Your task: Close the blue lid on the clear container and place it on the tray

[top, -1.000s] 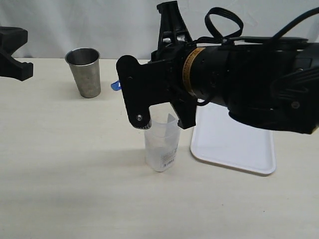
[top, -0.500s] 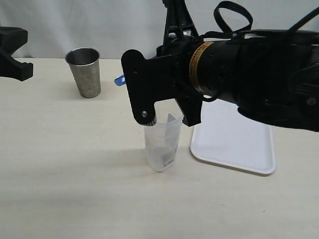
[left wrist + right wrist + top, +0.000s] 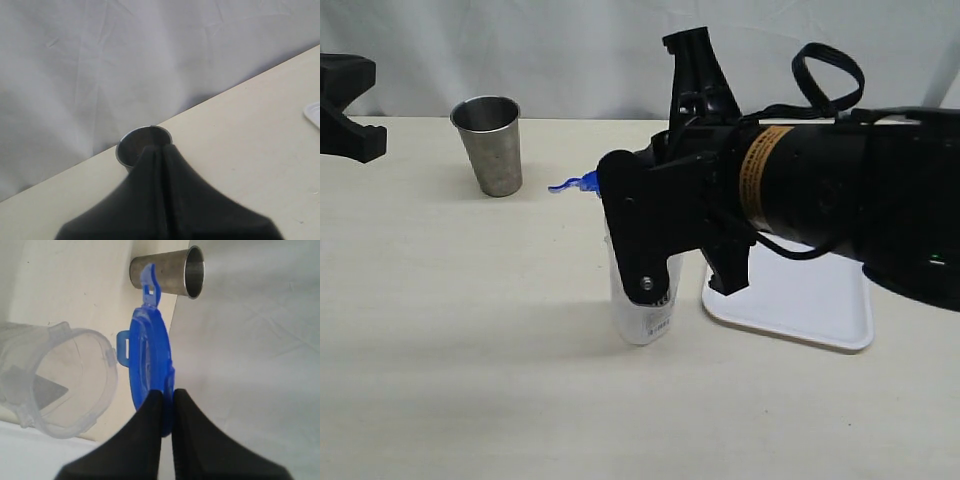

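Note:
My right gripper (image 3: 168, 395) is shut on the rim of the blue lid (image 3: 150, 360), which it holds edge-on with its flaps sticking out. Beside the lid stands the clear container (image 3: 60, 380), its mouth open and something flat standing inside. In the exterior view my right arm (image 3: 800, 190) hides the container's top, so only the lower part of the container (image 3: 645, 320) and one flap of the lid (image 3: 575, 184) show. The white tray (image 3: 800, 300) lies right of the container, partly under the arm. My left gripper (image 3: 161, 150) is shut and holds nothing.
A steel cup (image 3: 490, 145) stands upright at the back left of the table, and the left wrist view shows the cup (image 3: 142, 145) just beyond the left gripper's fingertips. My left arm (image 3: 345, 105) rests at the far left edge. A white cloth backs the table.
My right arm has moved right with the blue lid, bringing it closer to the container's top. The left arm has not moved.

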Controlling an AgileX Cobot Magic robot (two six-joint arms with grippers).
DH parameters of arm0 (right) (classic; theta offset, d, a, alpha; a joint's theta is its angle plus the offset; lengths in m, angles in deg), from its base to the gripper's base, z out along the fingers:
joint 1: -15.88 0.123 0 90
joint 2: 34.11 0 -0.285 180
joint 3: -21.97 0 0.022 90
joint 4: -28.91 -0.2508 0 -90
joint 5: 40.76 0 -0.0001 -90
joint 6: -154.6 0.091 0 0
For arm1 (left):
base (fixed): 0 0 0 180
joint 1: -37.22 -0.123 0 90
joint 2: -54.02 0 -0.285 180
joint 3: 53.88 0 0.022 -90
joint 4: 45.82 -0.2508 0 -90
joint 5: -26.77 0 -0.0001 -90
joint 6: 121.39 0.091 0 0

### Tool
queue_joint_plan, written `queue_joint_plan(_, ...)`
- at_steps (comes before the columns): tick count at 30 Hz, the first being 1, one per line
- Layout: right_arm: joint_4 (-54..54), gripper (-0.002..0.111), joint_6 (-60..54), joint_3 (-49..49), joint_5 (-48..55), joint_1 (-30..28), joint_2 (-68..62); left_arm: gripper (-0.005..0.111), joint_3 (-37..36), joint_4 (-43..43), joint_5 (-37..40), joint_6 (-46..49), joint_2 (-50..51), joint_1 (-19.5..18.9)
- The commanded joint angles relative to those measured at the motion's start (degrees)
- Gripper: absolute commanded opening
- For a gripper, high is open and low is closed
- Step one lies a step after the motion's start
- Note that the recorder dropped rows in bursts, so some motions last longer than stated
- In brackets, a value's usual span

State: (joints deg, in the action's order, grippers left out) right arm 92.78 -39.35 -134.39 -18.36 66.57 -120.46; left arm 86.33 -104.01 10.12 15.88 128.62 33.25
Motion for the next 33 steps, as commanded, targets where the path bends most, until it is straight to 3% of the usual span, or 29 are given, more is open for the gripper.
queue_joint_plan(1, -0.47, 0.004, -0.94, 1.79, 0.05, 0.07, 0.44, 0.000, -0.09, 0.25, -0.41, -0.56, 0.14, -0.06)
queue_joint_plan(33, -4.13, 0.004, -2.28, 4.34, 1.74, 0.07, 0.44, 0.000, -0.09, 0.25, -0.41, -0.56, 0.14, -0.06)
